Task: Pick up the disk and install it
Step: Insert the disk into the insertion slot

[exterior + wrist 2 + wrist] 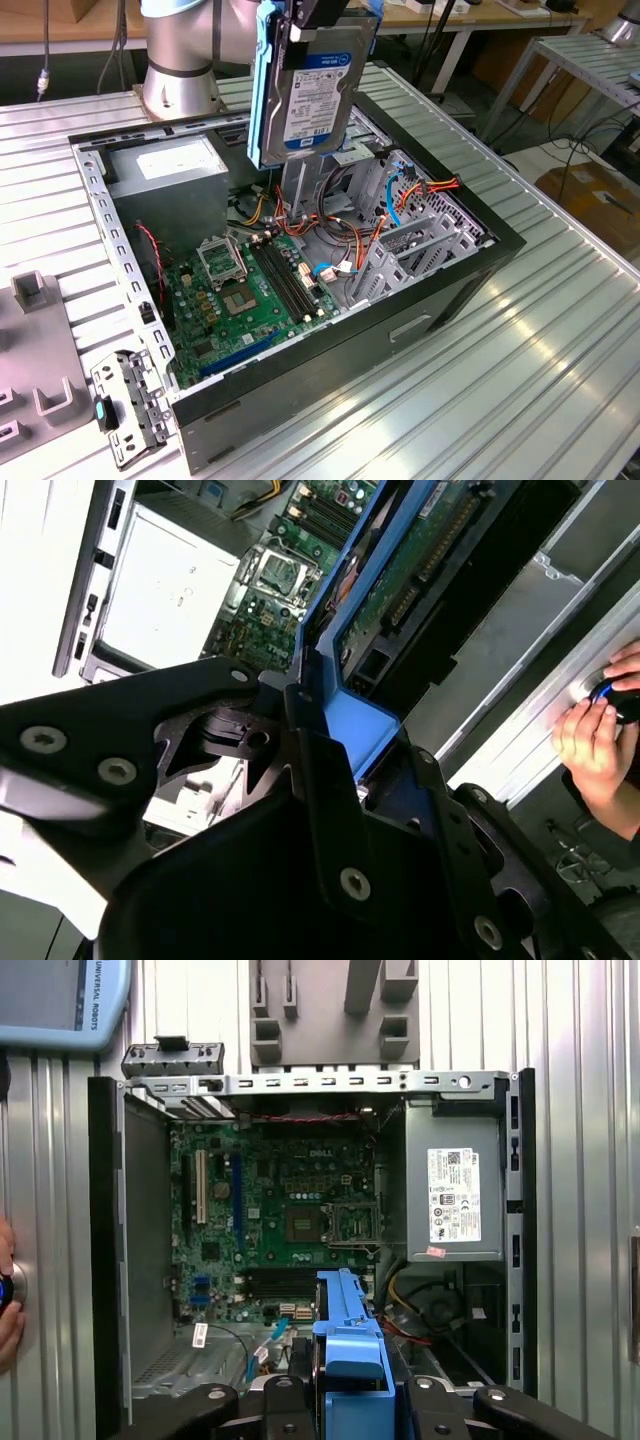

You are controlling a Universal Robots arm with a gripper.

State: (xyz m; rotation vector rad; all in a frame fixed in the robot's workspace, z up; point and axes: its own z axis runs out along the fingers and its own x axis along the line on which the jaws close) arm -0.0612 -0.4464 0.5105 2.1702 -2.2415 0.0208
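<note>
Above the open case: we see the disk (318,95) hanging on edge in the air. It is clear of everything inside the computer case (470,270), and its label side faces the exterior view.
Hand: the hand (322,25) is clamped on the disk's upper end. In both wrist views its black fingers (325,790) press the blue carrier from either side, with just the disk's thickness between them.
Disk, make: a flat rectangular slab of silver-grey metal with a white-and-blue printed label. A light-blue plastic rail runs down the edge at the exterior view's left. In the second wrist view we see its green circuit-board face.
Case: a black-walled box lying on its side with the lid off, framed in perforated grey sheet metal.
Inside the case: a green motherboard (245,300), a grey power supply box (165,170) with a white sticker, and loose red, orange and yellow cables.
Tabletop: the tabletop (540,400) is ribbed, shiny aluminium.
Arm: the robot arm (185,50) is a smooth silver-grey cylinder behind the case.
Person: a person's fingers (585,735) rest at the tabletop's edge on a small blue object we cannot identify.
</note>
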